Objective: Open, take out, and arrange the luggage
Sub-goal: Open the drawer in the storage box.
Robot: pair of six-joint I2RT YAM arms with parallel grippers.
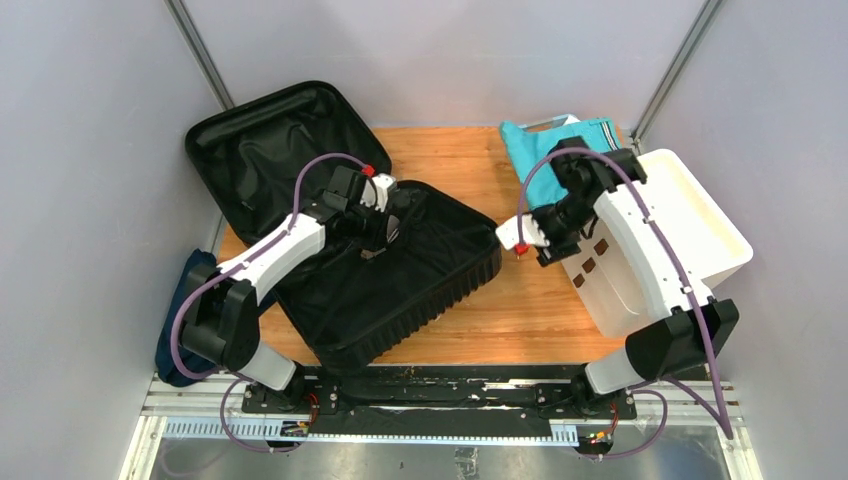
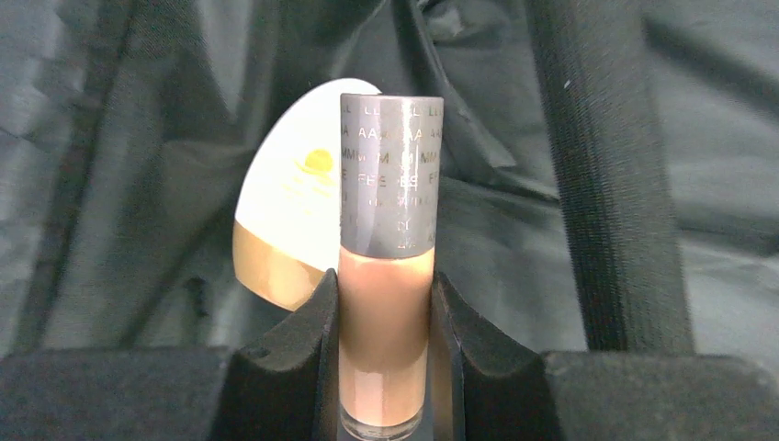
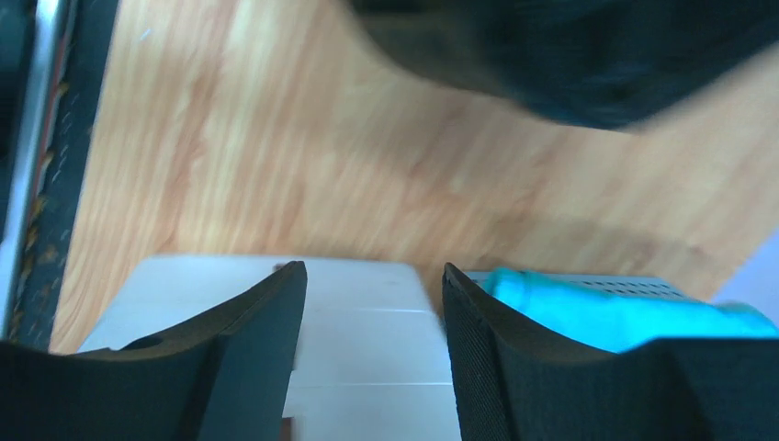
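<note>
Left jaws fill the bottom of the left wrist view, closed tight on a small bottle point(image 2: 386, 266) with tan liquid and a grey cap, gripped on the glass below the cap. Can't tell if it's lifted clear of the lining yet. White-and-gold rounded item point(image 2: 287, 216) sits just behind it on the black fabric.

Right jaws: part open, holding nothing, hanging over the edge of the white drawer unit point(image 1: 690, 225) with the teal cloth point(image 3: 606, 312) beside it.

Progress, my read:
- open: done. Luggage point(image 1: 440, 285) lies clamshell-open on the left half of the wooden surface point(image 1: 530, 320).
- take out: under way. Bottle is in hand, and at least that one other item is left inside.
- arrange: not started as far as I can see.

Orientation: case is skewed to the surface edges. Near half's long axis runs diagonally, near-left to far-right, with its ribbed side wall facing the near-right. Lid half sits in the far-left corner, lining up, apparently leaning on the wall.
</note>
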